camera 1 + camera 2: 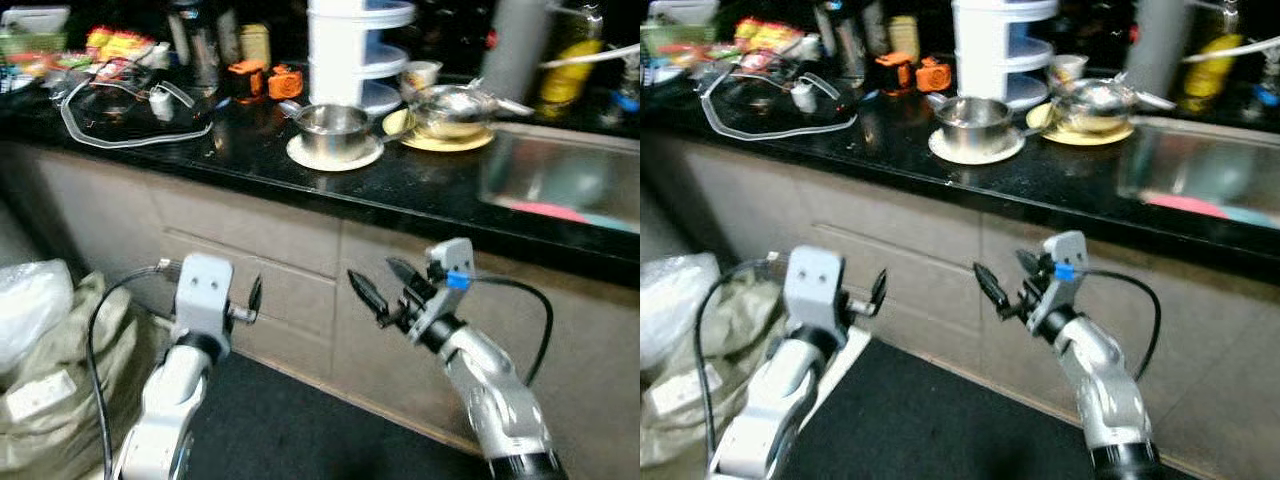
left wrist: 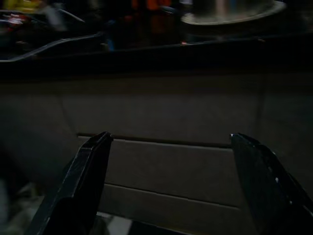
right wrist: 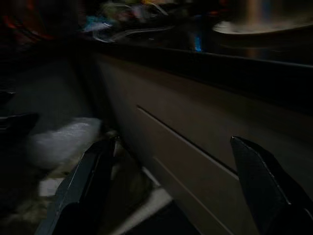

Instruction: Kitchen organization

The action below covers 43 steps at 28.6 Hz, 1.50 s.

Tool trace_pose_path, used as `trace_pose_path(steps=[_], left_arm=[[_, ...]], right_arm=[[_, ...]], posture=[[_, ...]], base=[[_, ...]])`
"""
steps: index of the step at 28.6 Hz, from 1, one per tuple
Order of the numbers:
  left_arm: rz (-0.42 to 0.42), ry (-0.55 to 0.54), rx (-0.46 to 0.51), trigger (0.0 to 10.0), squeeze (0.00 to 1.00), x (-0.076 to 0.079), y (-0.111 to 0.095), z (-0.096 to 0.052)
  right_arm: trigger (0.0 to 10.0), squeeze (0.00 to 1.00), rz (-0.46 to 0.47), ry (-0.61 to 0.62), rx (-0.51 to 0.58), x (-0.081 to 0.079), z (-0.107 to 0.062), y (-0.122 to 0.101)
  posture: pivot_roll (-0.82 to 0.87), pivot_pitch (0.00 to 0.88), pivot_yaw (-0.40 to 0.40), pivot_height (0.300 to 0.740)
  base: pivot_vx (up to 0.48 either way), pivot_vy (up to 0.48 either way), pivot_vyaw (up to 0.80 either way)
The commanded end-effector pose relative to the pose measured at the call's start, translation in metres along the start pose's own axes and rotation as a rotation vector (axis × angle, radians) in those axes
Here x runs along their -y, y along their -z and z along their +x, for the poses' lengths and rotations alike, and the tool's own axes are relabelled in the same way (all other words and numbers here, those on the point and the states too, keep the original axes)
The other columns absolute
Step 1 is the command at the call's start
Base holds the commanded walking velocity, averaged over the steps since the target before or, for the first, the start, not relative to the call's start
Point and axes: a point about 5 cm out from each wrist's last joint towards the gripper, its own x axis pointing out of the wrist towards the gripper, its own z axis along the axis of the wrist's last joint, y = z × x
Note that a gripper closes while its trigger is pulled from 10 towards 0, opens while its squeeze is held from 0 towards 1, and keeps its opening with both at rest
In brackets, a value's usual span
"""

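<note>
Black countertop (image 1: 250,150) is running across the upper frame (cluttered); steel pot (image 1: 332,128) is sitting on a white plate (image 1: 300,153) at upper centre, sink (image 1: 560,175) upper right. Left gripper (image 2: 168,186) and right gripper (image 3: 171,186) are hovering spread before beige cabinet drawers (image 1: 280,260), lower frame.

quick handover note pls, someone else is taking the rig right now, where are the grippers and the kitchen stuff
Left gripper: open, empty, held below the black counter in front of the cabinet drawers.
Right gripper: open, empty, same height, beside it.
On the counter: steel pot on a white plate, steel bowl on a yellow plate, white tiered rack behind, sink at the right.
Done: nothing visibly handled.
Left: raise arms to the counter and begin sorting.
</note>
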Motion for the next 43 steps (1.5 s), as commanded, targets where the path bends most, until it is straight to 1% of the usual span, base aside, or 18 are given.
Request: trace_pose_path(steps=[1, 5, 8, 11, 14, 15, 18, 20, 24, 37, 38, 43], left_arm=[[0.007, -0.005, 0.002, 10.0, 0.00, -0.003, 0.000, 0.002], [0.004, -0.004, 0.014, 10.0, 0.00, -0.006, -0.002, 0.004], [-0.002, 0.001, 0.046, 10.0, 0.00, -0.008, -0.009, 0.008], [-0.002, 0.002, 0.053, 10.0, 0.00, -0.007, -0.011, 0.009], [-0.006, 0.013, 0.063, 10.0, 0.00, -0.004, -0.013, 0.011], [-0.010, 0.027, 0.073, 10.0, 0.00, -0.001, -0.015, 0.014], [-0.010, 0.035, 0.083, 10.0, 0.00, 0.000, -0.017, 0.016], [-0.010, 0.035, 0.083, 10.0, 0.00, 0.000, -0.017, 0.016], [-0.001, 0.040, 0.098, 10.0, 0.00, -0.003, -0.022, 0.019], [0.005, 0.035, 0.105, 10.0, 0.00, -0.004, -0.023, 0.019], [0.004, 0.036, 0.107, 10.0, 0.00, -0.004, -0.023, 0.019], [0.003, 0.040, 0.113, 10.0, 0.00, -0.003, -0.025, 0.020]], right_arm=[[10.0, 0.00, 0.023, -0.017, 0.008, -0.007, 0.001, 0.003], [10.0, 0.00, 0.032, -0.025, 0.017, -0.009, 0.004, 0.002], [10.0, 0.00, 0.033, -0.031, 0.037, -0.010, 0.008, -0.003], [10.0, 0.00, 0.033, -0.039, 0.044, -0.011, 0.009, -0.005], [10.0, 0.00, 0.036, -0.053, 0.069, -0.013, 0.012, -0.011], [10.0, 0.00, 0.036, -0.060, 0.095, -0.014, 0.014, -0.017], [10.0, 0.00, 0.038, -0.057, 0.115, -0.015, 0.015, -0.020], [10.0, 0.00, 0.038, -0.057, 0.115, -0.015, 0.015, -0.020], [10.0, 0.00, 0.048, -0.068, 0.155, -0.016, 0.017, -0.029], [10.0, 0.00, 0.092, -0.125, 0.212, -0.024, 0.025, -0.043], [10.0, 0.00, 0.112, -0.134, 0.238, -0.025, 0.026, -0.049], [10.0, 0.00, 0.122, -0.140, 0.272, -0.025, 0.028, -0.059]], posture=[[0.03, 0.000, -0.010, 0.740], [0.03, 0.000, -0.012, 0.740], [0.03, 0.000, -0.008, 0.740], [0.03, 0.000, -0.008, 0.740], [0.03, 0.000, -0.002, 0.740], [0.03, 0.000, 0.004, 0.740], [0.02, 0.000, 0.009, 0.740], [0.02, 0.000, 0.009, 0.740], [0.03, 0.000, 0.012, 0.740], [0.05, 0.000, 0.000, 0.740], [0.05, 0.000, 0.002, 0.740], [0.04, 0.000, 0.006, 0.740]], base=[[0.000, 0.000, 0.61], [0.000, 0.000, 0.00], [0.160, 0.000, 0.00], [0.240, 0.000, 0.00], [0.254, 0.000, 0.00], [0.266, 0.000, 0.00], [0.274, 0.000, 0.00], [0.277, 0.000, 0.00], [0.284, 0.000, 0.00], [0.291, 0.000, 0.00], [0.300, 0.000, 0.00], [0.303, 0.000, 0.00]])
